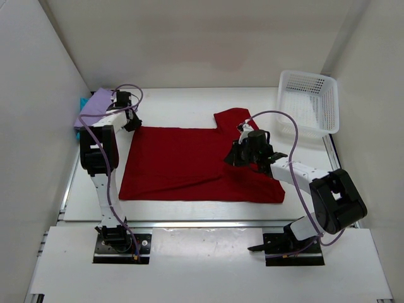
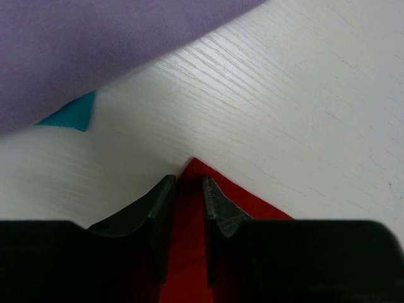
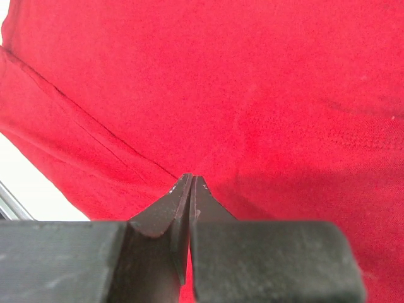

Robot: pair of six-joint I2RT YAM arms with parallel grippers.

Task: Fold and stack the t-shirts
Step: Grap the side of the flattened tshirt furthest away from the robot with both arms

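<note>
The deep red t-shirt lies spread flat in the middle of the table. My left gripper is at its far left corner. In the left wrist view the jaws stand a narrow gap apart astride that flat red corner. My right gripper is above the shirt's right part below the sleeve. Its jaws are pressed together with their tips over the red cloth, where a crease runs. The lavender shirt lies at the far left over the teal shirt.
A white lattice basket stands at the back right. White walls close in on both sides and the back. The table's front edge runs just below the red shirt.
</note>
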